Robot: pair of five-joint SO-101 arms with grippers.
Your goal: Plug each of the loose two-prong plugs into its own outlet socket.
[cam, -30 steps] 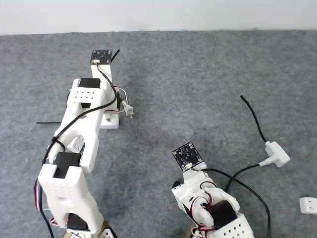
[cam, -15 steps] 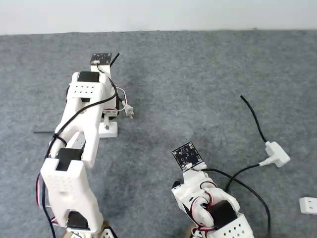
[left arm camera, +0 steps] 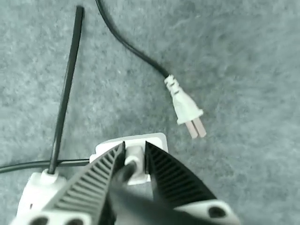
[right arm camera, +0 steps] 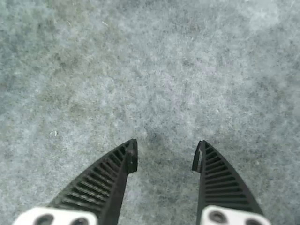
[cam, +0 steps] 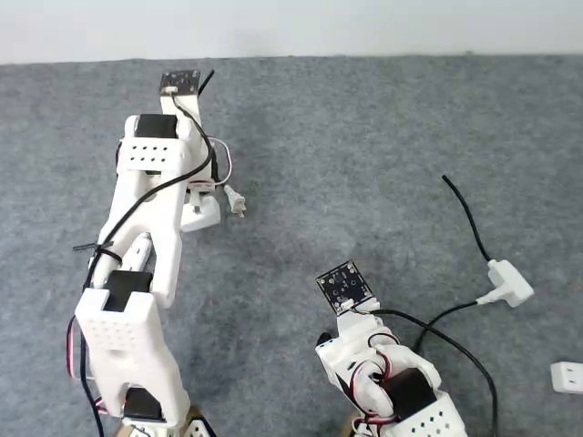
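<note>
In the left wrist view my left gripper (left arm camera: 134, 147) is shut on a white plug that sits in a small white outlet socket (left arm camera: 136, 161) above the grey carpet. A loose white two-prong plug (left arm camera: 186, 107) on a black cable lies just beyond it, prongs pointing toward the near side. From above, the socket (cam: 202, 214) sits beside the left arm (cam: 159, 182), with the loose plug (cam: 235, 201) right of it. My right gripper (right arm camera: 166, 159) is open over bare carpet, at the near centre. Another white plug (cam: 508, 282) with black cables lies at the right, and another white socket (cam: 567, 375) at the right edge.
A thin black cable (left arm camera: 65, 89) runs alongside the lifted socket. The right arm's camera board (cam: 346, 284) sits near the table's middle. Open carpet lies between the two arms and across the far right.
The left arm has risen, lifting the outlet socket with it. The plug next to it has not moved. The right arm has stayed still.
</note>
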